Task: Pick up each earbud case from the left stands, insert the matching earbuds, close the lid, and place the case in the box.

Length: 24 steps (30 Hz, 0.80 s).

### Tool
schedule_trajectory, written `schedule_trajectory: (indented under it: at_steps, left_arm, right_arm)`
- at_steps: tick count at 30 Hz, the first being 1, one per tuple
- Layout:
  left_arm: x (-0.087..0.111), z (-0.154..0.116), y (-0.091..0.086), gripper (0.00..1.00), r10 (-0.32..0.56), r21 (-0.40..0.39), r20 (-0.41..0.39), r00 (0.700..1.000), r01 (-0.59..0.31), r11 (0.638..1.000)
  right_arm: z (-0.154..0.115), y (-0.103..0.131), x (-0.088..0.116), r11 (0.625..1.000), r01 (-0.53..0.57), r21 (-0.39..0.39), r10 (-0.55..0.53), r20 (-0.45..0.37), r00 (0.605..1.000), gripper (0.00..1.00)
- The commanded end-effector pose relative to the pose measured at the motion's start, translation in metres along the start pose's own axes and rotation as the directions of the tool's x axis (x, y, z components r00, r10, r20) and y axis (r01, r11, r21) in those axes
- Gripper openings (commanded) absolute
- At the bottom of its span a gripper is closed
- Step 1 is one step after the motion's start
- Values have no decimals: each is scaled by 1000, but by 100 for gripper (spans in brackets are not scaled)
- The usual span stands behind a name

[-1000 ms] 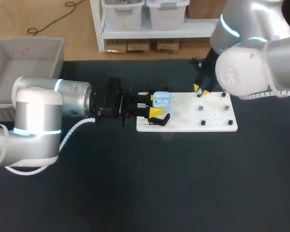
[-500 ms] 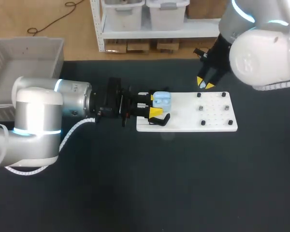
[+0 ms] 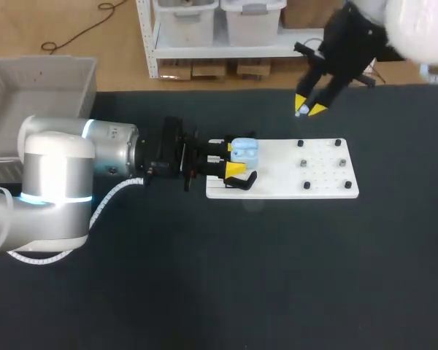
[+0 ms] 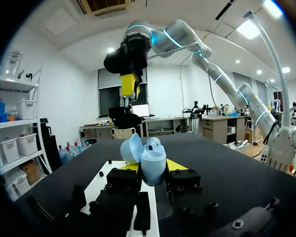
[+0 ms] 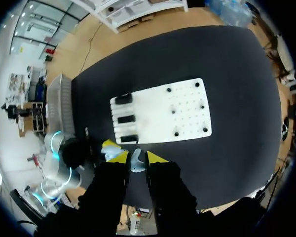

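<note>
1. Step: earbud insert. L gripper (image 3: 232,160) narrow, clamping open blue case (image 3: 244,150) at left end of white board (image 3: 277,179).
2. R gripper (image 3: 307,109) high over board's far edge, tips near-together, pinching small earbud (image 5: 136,162).
3. Next: R goes down and across to case, lines bud up w/ socket. Needs fine aim.
4. Around: black stands (image 5: 125,120), pegs (image 3: 304,163), grey box (image 3: 36,76) far left. In way: raised lid (image 4: 130,148), L tips flanking case.

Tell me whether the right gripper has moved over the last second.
Yes. The right gripper, shut on an earbud, has pulled back from the white board, past its far edge.
</note>
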<state>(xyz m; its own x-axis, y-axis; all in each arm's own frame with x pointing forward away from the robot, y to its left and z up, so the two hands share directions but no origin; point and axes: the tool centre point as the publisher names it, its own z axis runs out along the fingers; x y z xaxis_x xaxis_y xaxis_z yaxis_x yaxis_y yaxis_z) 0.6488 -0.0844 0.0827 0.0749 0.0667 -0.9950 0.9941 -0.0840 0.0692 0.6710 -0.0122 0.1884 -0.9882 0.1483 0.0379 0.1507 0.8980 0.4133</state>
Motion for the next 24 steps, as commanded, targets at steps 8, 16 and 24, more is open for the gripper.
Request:
schedule_trajectory:
  at_steps: [8, 16, 24]
  left_arm:
    - [0, 0, -1, 0, 1, -2, -1, 1000, -1, 1000]
    - [0, 0, -1, 0, 1, -2, -1, 1000, -1, 1000]
    - [0, 0, -1, 0, 1, -2, -1, 1000, -1, 1000]
  right_arm:
    - [6, 50, 20, 965, 261, -22, -258, -254, 932, 0]
    - [26, 63, 39, 944, 330, 26, -302, -344, 889, 0]
    - [28, 62, 41, 942, 333, 35, -302, -344, 889, 0]
